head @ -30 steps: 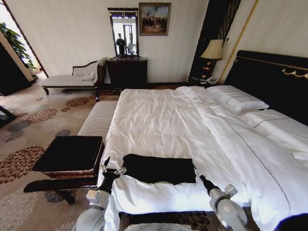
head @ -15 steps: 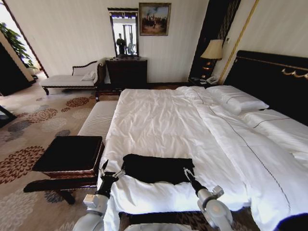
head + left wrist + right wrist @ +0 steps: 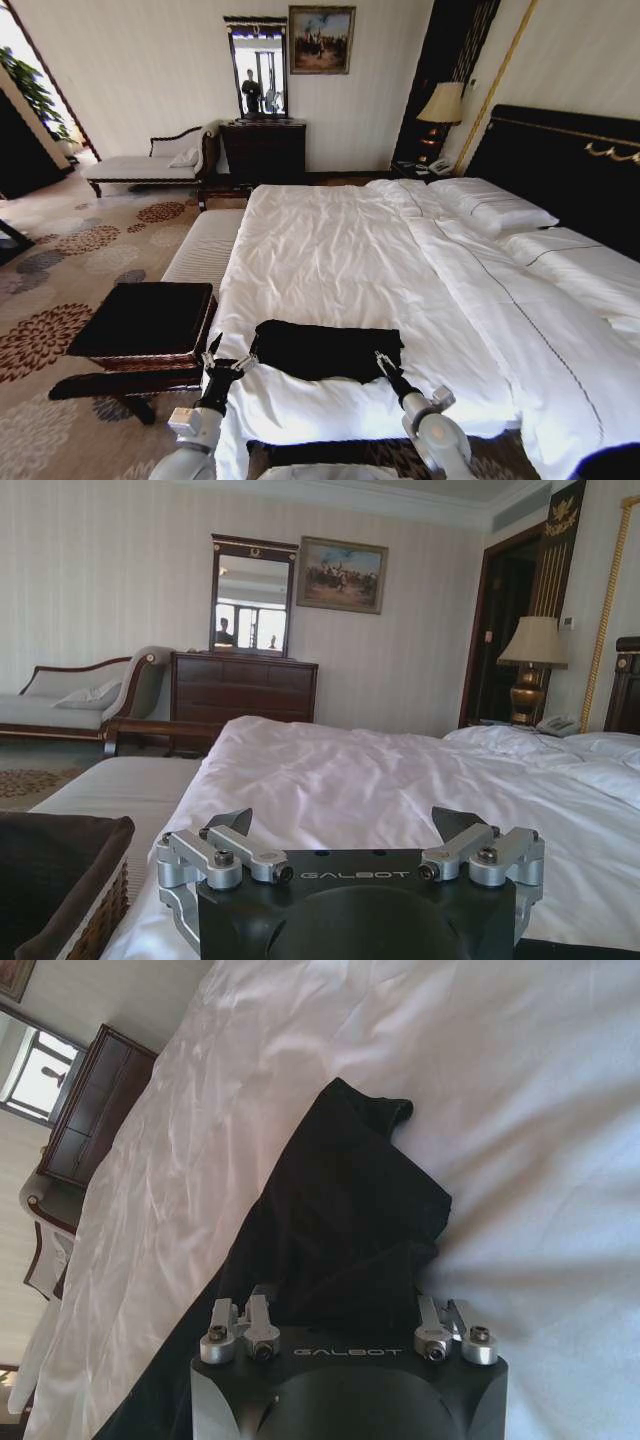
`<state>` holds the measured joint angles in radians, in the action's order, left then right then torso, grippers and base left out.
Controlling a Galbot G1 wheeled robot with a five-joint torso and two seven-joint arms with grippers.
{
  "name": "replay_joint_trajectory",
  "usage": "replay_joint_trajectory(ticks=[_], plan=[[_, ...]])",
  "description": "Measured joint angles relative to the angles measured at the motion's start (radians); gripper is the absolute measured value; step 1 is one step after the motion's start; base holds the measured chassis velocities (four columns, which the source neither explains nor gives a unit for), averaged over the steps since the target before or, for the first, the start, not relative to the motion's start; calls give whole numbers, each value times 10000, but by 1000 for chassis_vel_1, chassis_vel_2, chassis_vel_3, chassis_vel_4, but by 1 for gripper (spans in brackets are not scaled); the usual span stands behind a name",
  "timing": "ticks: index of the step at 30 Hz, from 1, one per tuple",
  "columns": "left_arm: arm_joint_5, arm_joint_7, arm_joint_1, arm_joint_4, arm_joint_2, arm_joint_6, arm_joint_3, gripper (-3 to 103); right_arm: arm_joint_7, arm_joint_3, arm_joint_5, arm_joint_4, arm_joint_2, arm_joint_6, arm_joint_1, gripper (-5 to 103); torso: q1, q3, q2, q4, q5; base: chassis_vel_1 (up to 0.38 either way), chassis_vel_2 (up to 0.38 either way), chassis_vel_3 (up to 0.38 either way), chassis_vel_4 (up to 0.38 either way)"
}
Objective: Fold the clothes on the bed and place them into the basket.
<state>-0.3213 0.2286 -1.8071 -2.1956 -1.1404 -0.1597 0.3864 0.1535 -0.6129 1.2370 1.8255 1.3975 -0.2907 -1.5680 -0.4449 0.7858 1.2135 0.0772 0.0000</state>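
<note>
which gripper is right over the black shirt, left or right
The right gripper: its open jaws straddle the black T-shirt at its right end. The left gripper, also open, sits off the shirt's left edge over white duvet.

"GALBOT" is readable in pale capitals on the black housing of the left pincer (image 3: 345,830), centred just behind and between its two spread fingers. The same "GALBOT" marking stands on the black housing of the right pincer (image 3: 345,1310), again centred behind its parted fingers. No lettering is legible on the black T-shirt (image 3: 340,1220) ahead of the right pincer.
</note>
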Motion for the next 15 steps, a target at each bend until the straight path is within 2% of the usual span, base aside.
replay_joint_trajectory(ticks=[3,6,10,12,14,15], plan=[[73,-7,-79,-13,-72,-12,-16,100,-18,4,-46,-49,29,42,24,44,0,0,0,0,1,0,0,0,0],[99,-11,-100,-18,-100,-18,-19,100,-31,5,-47,-70,40,53,50,38,0,0,0,0,1,0,0,0,0],[85,-9,-90,2,-123,-19,-25,100,-51,19,-34,-147,66,76,198,18,0,0,0,0,1,0,0,0,0],[75,-8,-84,10,-125,-19,-26,100,-51,22,-32,-166,75,77,236,18,0,0,0,0,1,0,0,0,0],[60,-4,-70,29,-125,-17,-26,100,-51,40,-31,-242,105,91,347,8,0,0,0,-1,1,0,0,0,0],[55,0,-64,39,-124,-13,-26,100,-51,50,-41,-272,118,109,384,7,0,0,0,0,0,0,0,0,0]])
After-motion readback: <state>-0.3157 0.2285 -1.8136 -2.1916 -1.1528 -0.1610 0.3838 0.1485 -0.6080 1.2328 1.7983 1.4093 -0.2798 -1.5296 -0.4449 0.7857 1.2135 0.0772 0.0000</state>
